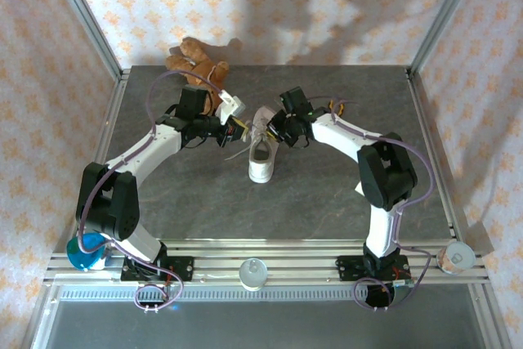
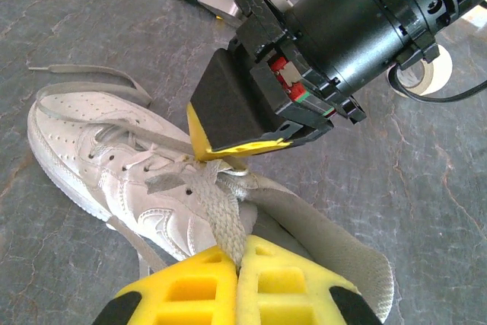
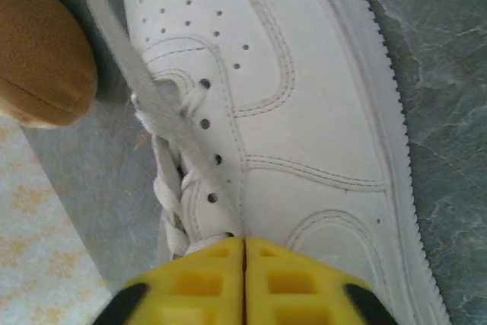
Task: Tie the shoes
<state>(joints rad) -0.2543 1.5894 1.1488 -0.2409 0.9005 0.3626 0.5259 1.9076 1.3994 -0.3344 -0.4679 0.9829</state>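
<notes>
1. The left jaws are shut on a flat lace (image 2: 226, 215). It is pinched between their yellow pads (image 2: 190, 291) and drawn up from the eyelets, probably so that it is held taut.
2. The right jaws are also closed, with a strand (image 3: 163, 112) caught at the seam of their pads (image 3: 198, 279), just over the eyelet row. Whether this is the other end of the same lace cannot be told.
3. In the left wrist view the right jaws are seen pressed in at the tongue, directly opposite the left ones. The two grips are set this close probably so that the strands can be crossed or pulled apart.
4. The shoe (image 1: 261, 161) is found near the middle of the tabletop (image 1: 327, 218), between the two arms. It sits upright on its sole.
5. A loose stretch of lace is seen trailing on the tabletop beside the toe. No knot or bow is visible, so the tying is judged to be at an early stage.
6. A teddy (image 1: 194, 63) lies at the far left, beyond the left wrist. It is judged a possible snag if a strand is swung that way.
</notes>
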